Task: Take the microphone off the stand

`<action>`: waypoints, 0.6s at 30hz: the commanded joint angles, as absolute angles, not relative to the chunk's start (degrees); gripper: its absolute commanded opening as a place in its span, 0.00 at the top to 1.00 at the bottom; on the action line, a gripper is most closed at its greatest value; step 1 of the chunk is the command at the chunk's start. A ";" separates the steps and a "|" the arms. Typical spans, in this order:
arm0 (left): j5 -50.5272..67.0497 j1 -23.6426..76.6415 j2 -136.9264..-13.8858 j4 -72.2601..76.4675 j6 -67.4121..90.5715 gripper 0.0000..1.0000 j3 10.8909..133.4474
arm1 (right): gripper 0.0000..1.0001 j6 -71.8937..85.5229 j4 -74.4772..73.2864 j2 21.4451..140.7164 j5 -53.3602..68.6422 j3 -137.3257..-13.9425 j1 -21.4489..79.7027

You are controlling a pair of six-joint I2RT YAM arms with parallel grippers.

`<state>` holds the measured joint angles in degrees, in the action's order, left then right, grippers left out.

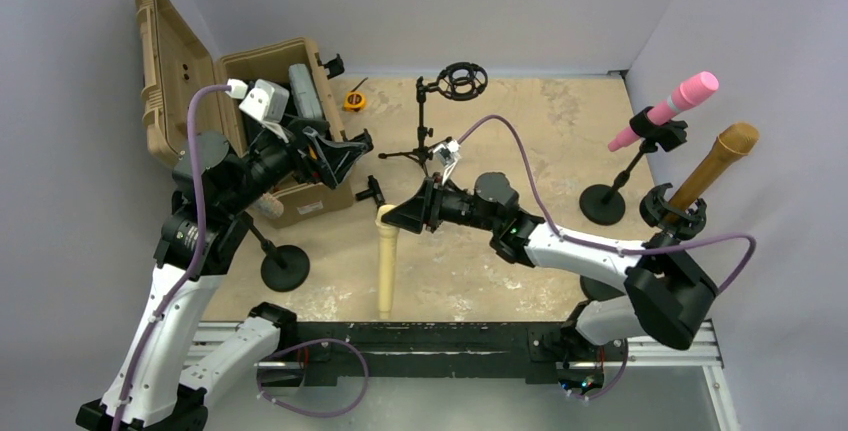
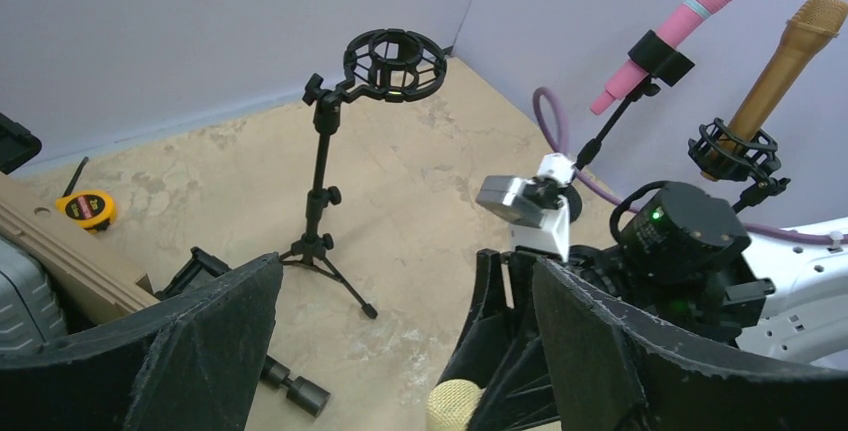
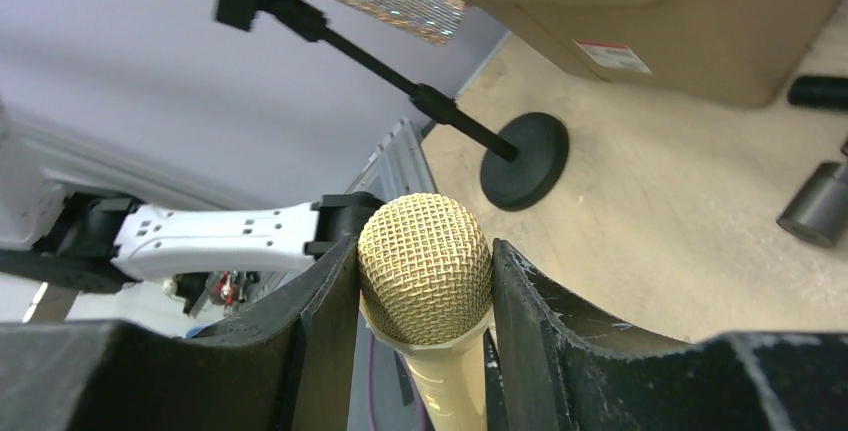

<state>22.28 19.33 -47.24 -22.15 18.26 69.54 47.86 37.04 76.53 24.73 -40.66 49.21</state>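
A cream microphone with a gold mesh head (image 3: 425,266) is held in the air, its handle pointing toward the table's front edge (image 1: 387,261). My right gripper (image 3: 423,251) is shut on its head, a finger pressed on each side; it shows at the table's centre in the top view (image 1: 402,216). The head also peeks into the bottom of the left wrist view (image 2: 455,406). An empty black shock-mount stand (image 1: 455,86) on a tripod stands at the back centre, apart from the microphone. My left gripper (image 1: 350,151) is open and empty, held above the table beside the tan case (image 2: 405,281).
An open tan case (image 1: 240,101) stands at the back left. A glittery microphone on a round-base stand (image 1: 285,266) is near left. A pink microphone (image 1: 675,106) and a brown one (image 1: 715,166) sit on stands at the right. A yellow tape measure (image 1: 353,101) lies at the back.
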 commanded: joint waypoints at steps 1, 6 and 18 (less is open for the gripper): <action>21.33 19.82 -47.02 -21.71 17.24 0.08 71.11 | 1.00 51.77 39.84 80.65 19.70 -41.54 49.13; 20.89 20.66 -47.00 -21.95 16.92 0.07 71.10 | 1.00 51.20 32.78 88.61 17.31 -45.06 49.04; 19.95 21.56 -46.75 -22.30 16.39 0.08 71.02 | 1.00 50.54 32.65 100.22 8.85 -45.88 44.46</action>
